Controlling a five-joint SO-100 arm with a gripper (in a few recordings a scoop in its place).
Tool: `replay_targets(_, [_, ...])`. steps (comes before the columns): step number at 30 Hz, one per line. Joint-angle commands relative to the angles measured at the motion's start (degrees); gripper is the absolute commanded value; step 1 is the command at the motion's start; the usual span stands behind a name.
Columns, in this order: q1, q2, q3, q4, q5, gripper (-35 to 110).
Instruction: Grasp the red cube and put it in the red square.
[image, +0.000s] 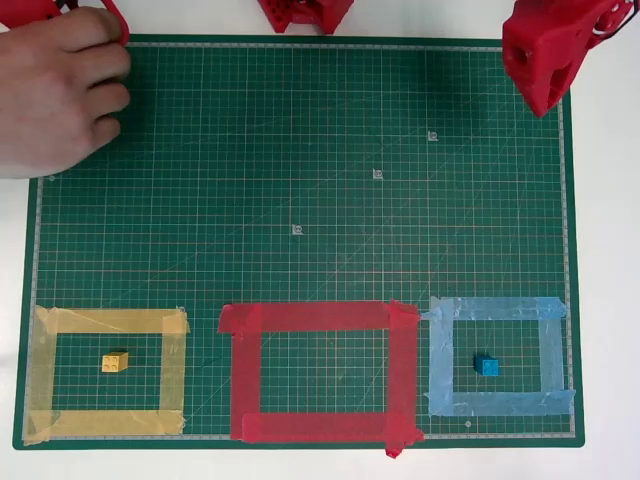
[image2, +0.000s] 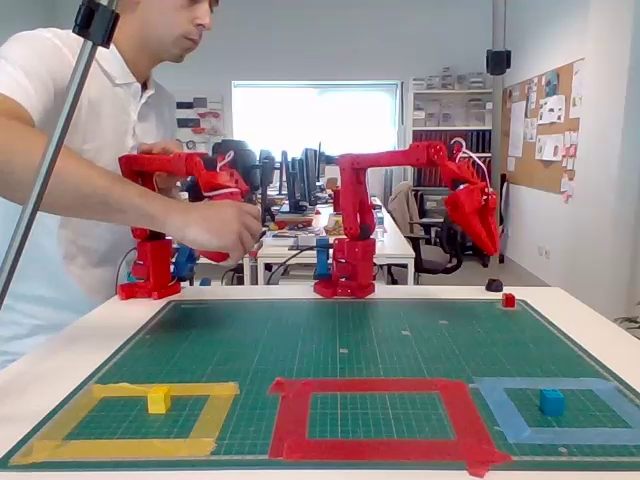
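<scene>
Nearest you, the red square lies on the green mat with only mat inside it; left of it in the fixed view the yellow cube sits in the yellow tape outline, right of it the blue cube in the light blue tape outline. Far beyond the square to the right, the red cube rests on the mat, just inside its far right corner. Your end effector hangs above that corner; I cannot tell how far it is parted
</scene>
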Motion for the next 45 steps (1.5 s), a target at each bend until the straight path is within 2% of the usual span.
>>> replay_targets(1, [-3.60,7.91,14.94,-17.93,-7.65,0])
replay_targets(5, [-7.12,16.17,29.62,-30.59,-13.27,2])
replay_targets(12, [-15.47,26.89,33.75,-30.94,-11.34,2])
replay_targets(23, [-26.63,24.43,39.20,-30.94,-11.78,5])
replay_targets(35, [-26.89,18.72,43.77,-30.94,-11.78,9])
replay_targets(39, [-25.66,18.37,45.70,-31.73,-11.87,16])
replay_targets(41, [-24.96,18.11,47.81,-34.80,-11.87,16])
replay_targets(45, [-22.94,14.59,53.88,-52.29,-12.30,16])
